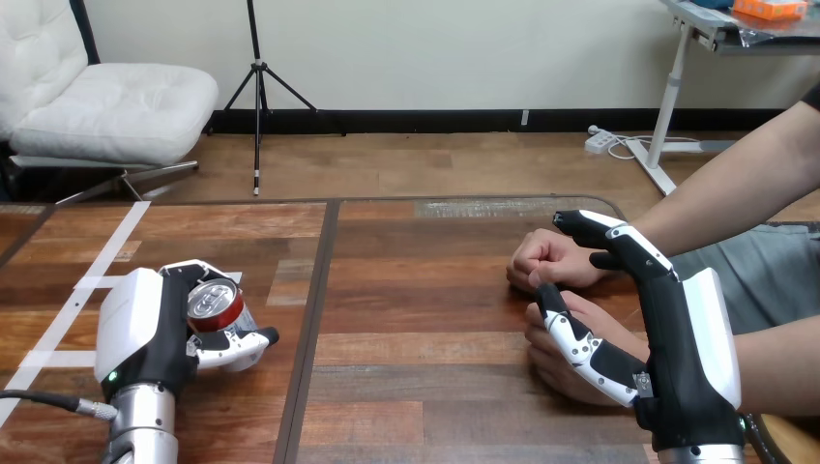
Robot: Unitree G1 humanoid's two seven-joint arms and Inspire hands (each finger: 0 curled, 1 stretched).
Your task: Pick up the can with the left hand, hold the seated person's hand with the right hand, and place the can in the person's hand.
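A red can (215, 304) with a silver top stands upright on the left part of the wooden table (425, 319). My left hand (145, 329) is shut on it, fingers and thumb curled round its sides. At the right, the person's two hands rest on the table: the farther one (546, 259) is a loose fist, and the nearer one (561, 372) lies curled in front of it. My right hand (687, 338) hovers over the nearer hand's wrist. Its thumb (571, 333) lies across the back of that hand, while its fingers (604, 234) end just above the farther fist.
White tape strips (106, 261) mark the table's left side. A dark seam (314, 319) runs front to back between the can and the person's hands. The person's forearms come in from the right edge.
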